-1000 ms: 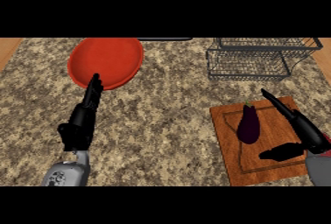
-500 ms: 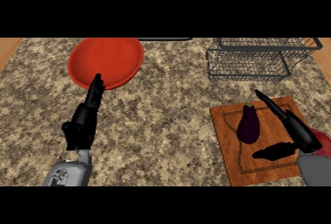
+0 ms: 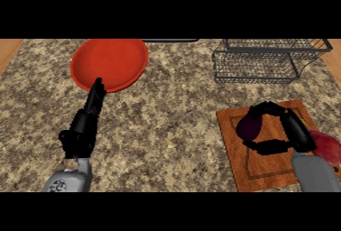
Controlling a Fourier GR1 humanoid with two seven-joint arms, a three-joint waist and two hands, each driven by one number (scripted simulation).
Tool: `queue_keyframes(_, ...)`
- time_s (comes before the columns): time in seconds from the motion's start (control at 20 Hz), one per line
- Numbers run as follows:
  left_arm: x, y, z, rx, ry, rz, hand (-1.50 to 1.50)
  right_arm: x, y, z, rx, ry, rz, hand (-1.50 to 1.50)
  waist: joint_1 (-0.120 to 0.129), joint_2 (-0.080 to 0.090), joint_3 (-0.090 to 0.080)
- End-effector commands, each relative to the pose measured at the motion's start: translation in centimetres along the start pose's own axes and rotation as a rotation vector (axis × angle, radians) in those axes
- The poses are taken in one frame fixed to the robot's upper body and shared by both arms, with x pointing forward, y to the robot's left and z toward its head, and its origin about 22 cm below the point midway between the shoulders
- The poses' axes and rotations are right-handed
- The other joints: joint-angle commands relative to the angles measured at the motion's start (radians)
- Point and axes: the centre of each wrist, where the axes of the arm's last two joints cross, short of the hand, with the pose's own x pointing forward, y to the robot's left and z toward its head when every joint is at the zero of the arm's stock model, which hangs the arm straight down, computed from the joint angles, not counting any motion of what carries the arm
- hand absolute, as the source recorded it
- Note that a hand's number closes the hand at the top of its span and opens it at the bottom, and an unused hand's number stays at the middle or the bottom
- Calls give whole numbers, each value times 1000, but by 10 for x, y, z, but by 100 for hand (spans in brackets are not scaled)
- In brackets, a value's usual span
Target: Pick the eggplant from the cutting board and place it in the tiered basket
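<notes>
A dark purple eggplant (image 3: pixel 250 127) lies on the wooden cutting board (image 3: pixel 266 167) at the lower right. My right hand (image 3: pixel 293 131) is curled round it, fingers over its top end and thumb under its lower end, hiding much of it. The black wire tiered basket (image 3: pixel 266 61) stands at the back right, beyond the board. My left hand (image 3: pixel 86 122) is open at the left, fingers straight and pointing towards the back, its fingertips just reaching the red plate's near rim.
A red plate (image 3: pixel 110 63) sits at the back left. A red round object (image 3: pixel 328 146) shows at the right edge beside the board. The granite counter (image 3: pixel 166 126) stretches between plate, basket and board.
My right hand has moved left over the board and its fingers have curled round the eggplant. The left hand has hardly moved.
</notes>
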Motion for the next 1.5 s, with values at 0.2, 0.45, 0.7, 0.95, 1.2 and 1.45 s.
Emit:
queue_keyframes(0.2,3,-4,-7,-27,-17,3,0,6,27,-14,125,244,425,150,23,7,-8)
queue_keyframes(0.45,3,-9,-6,-45,-8,-10,0,5,8,-17,341,507,775,150,36,7,-20)
queue_keyframes(0.7,0,-8,-6,-26,7,-6,0,60,48,-74,273,654,939,150,24,-6,-9)
queue_keyframes(0.95,-2,1,-7,-6,16,-11,0,166,61,-126,112,696,979,150,-9,-15,-4)
queue_keyframes(1.2,-9,5,-7,11,16,-12,0,255,19,-144,-57,693,987,150,-14,-11,-2)
queue_keyframes(1.45,-8,3,6,-11,-1,21,0,323,-13,-142,-159,689,931,150,1,-9,-1)
